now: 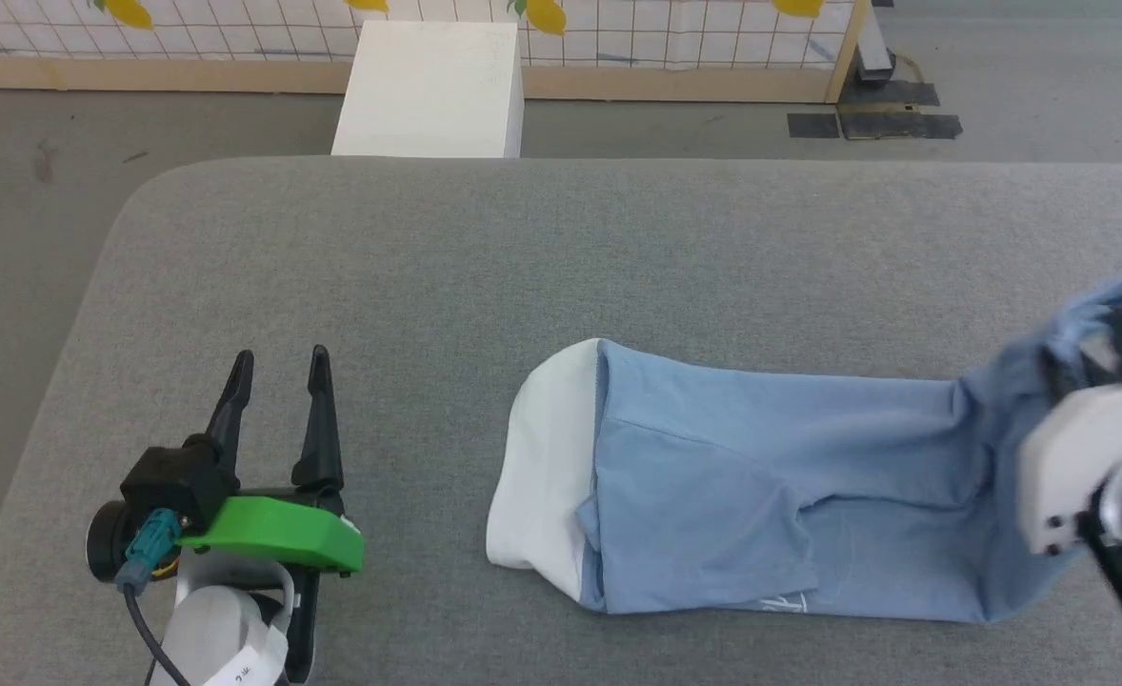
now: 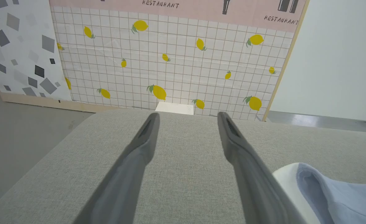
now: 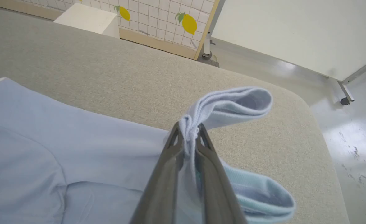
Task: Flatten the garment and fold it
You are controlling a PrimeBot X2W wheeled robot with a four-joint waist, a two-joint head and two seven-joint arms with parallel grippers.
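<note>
right gripper (image 3: 188, 132): my jaws pinch the garment (image 1: 761, 476) by its ribbed end, raised off the table (image 1: 428, 267) so I can fold it over | left gripper (image 1: 281, 362): jaws wide, empty, parked clear

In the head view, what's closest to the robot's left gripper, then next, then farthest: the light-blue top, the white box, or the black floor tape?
From the left gripper:
1. The soft light-blue knit garment, lying on the grey table to its right.
2. The white rectangular box, beyond the table's far edge.
3. The black tape patches, on the grey floor, far right.
</note>
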